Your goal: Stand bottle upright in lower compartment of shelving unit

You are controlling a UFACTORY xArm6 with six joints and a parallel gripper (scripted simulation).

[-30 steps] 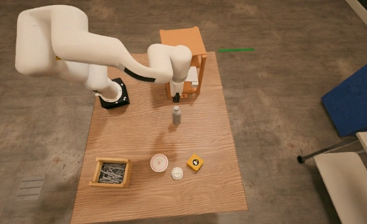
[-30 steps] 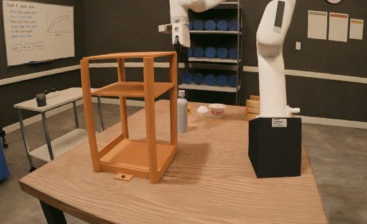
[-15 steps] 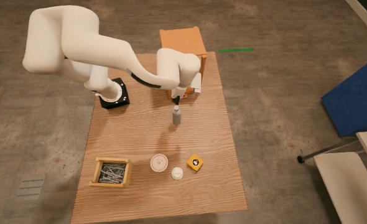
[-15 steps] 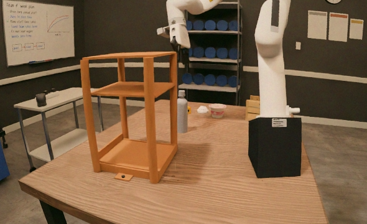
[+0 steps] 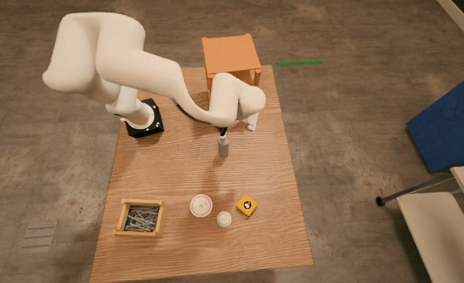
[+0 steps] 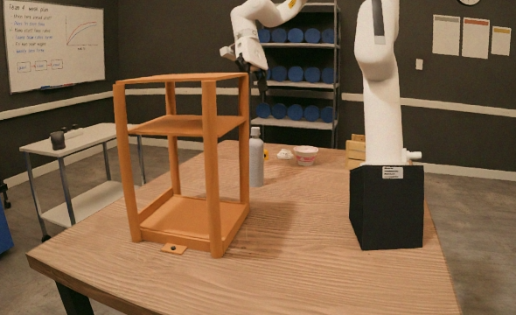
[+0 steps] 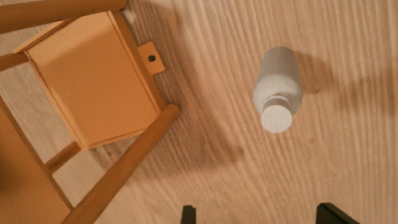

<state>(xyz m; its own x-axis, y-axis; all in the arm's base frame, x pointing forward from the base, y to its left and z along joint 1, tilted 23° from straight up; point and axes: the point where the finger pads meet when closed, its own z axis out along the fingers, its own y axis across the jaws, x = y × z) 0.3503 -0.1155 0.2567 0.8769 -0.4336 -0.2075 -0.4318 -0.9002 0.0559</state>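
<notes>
The bottle stands upright on the tabletop, cap up, just beside the far right post of the orange shelf — outside it, not in either compartment. Seen from the exterior view, it is a pale grey bottle with a white cap, its base flat on the wood. The shelf's lower compartment holds nothing, and a small orange tab with a dark dot lies on the tabletop at its near edge.

The arm rises from a black base on the right and bends over high, so the gripper hangs beside the shelf, well above the bottle. Its jaws stand partly apart with nothing between them. In the wrist view the two dark fingertips poke in at the bottom edge, and the bottle shows further up the picture, apart from them, with the shelf off to the left.

From the top view the gripper sits close over the bottle, the white forearm hiding part of the shelf. Toward the far end of the tabletop lie a wooden tray of grey nails, a white bowl, a small white cap-like piece and a yellow cube — all well apart from the bottle.
</notes>
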